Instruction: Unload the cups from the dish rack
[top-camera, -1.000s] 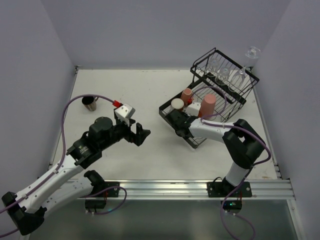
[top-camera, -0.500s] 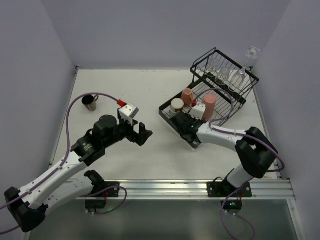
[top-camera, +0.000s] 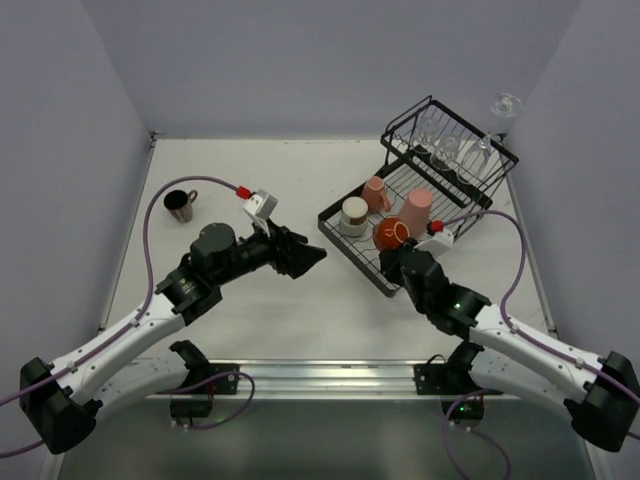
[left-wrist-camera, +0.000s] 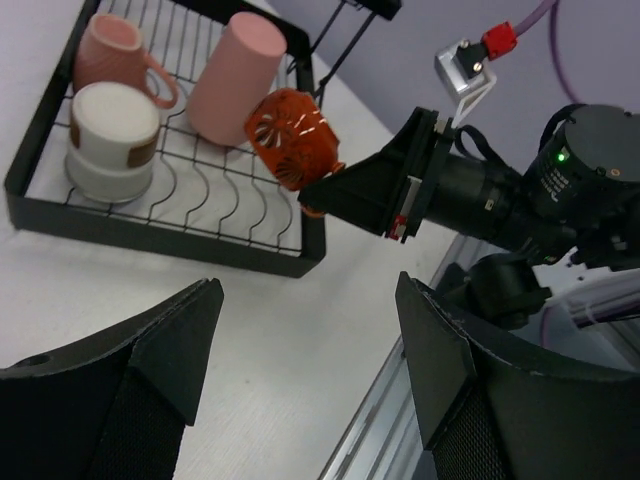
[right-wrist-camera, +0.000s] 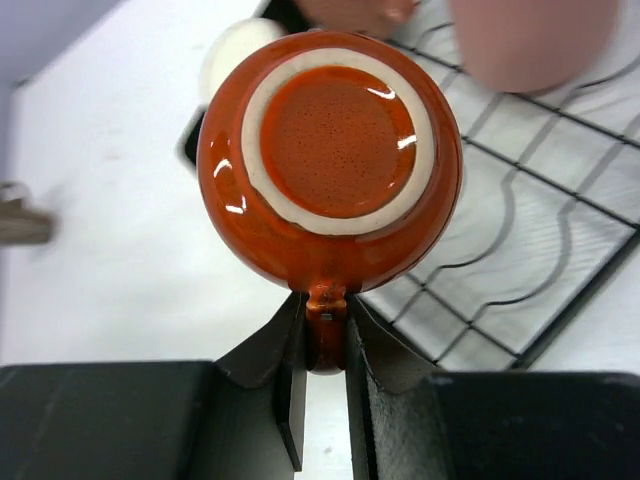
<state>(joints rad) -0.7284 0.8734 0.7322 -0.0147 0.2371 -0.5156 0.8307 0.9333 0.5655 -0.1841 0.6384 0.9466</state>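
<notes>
Over the rack's (left-wrist-camera: 150, 235) near corner, the right gripper (right-wrist-camera: 325, 340) pinches the orange mug (right-wrist-camera: 335, 150) by its handle, the mug's base turned to the wrist camera. Beyond it, on the rack's flat grid, sit a cream cup (top-camera: 354, 213), a pink mug (top-camera: 376, 192) and a tumbler (top-camera: 415, 212). Glasses (top-camera: 447, 150) fill the raised basket at the rack's far end. Just left of the rack, the left gripper (top-camera: 298, 255) hangs over the table (top-camera: 300, 180), fingers spread around nothing. A dark mug (top-camera: 180, 204) stands well left of the rack.

Orange-red mug (right-wrist-camera: 330, 150), handle pinched in the right claw (right-wrist-camera: 325, 335), above the black dish rack (top-camera: 345, 248); cream cup (top-camera: 354, 213), pink mug (top-camera: 376, 192), tumbler (top-camera: 416, 212) beyond.
</notes>
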